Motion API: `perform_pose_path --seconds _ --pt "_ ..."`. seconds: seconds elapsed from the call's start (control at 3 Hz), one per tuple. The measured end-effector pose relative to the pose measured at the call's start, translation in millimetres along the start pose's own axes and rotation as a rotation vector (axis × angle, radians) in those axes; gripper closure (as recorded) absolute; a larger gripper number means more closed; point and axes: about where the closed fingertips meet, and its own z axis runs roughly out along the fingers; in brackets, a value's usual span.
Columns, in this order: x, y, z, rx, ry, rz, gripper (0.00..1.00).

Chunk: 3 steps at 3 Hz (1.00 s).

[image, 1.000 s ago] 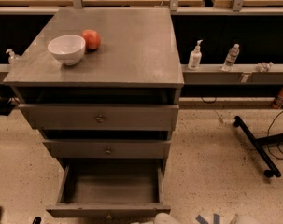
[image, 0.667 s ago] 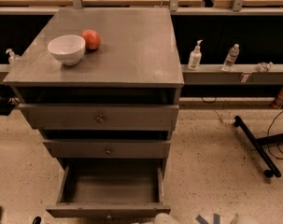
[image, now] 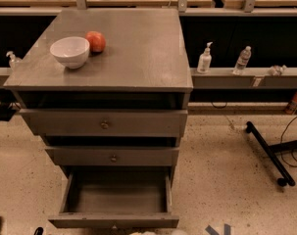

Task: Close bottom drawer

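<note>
The grey cabinet (image: 133,58) has three drawers. The bottom drawer (image: 116,195) is pulled far out, and its empty inside is visible. Its narrow front panel (image: 113,222) lies near the lower edge of the camera view, with the knob barely showing. The middle drawer (image: 112,156) and the top drawer (image: 105,123) are out only slightly. Of my gripper (image: 155,232) only a pale sliver shows at the bottom edge, just in front of the open drawer's front panel.
A white bowl (image: 69,51) and a red apple (image: 95,41) sit on the cabinet top. Bottles (image: 204,59) stand on a ledge behind on the right. A black stand leg (image: 265,153) lies on the floor at right. A blue floor mark (image: 216,229) is near the drawer.
</note>
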Motion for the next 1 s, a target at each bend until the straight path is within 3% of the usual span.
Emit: perform_pose_path --seconds 0.33,1.0 --pt "2.2 -27.8 -6.5 0.079 -0.020 -0.010 1.00" --pt "-6.5 -72.9 2.1 0.095 -0.017 -0.026 1.00"
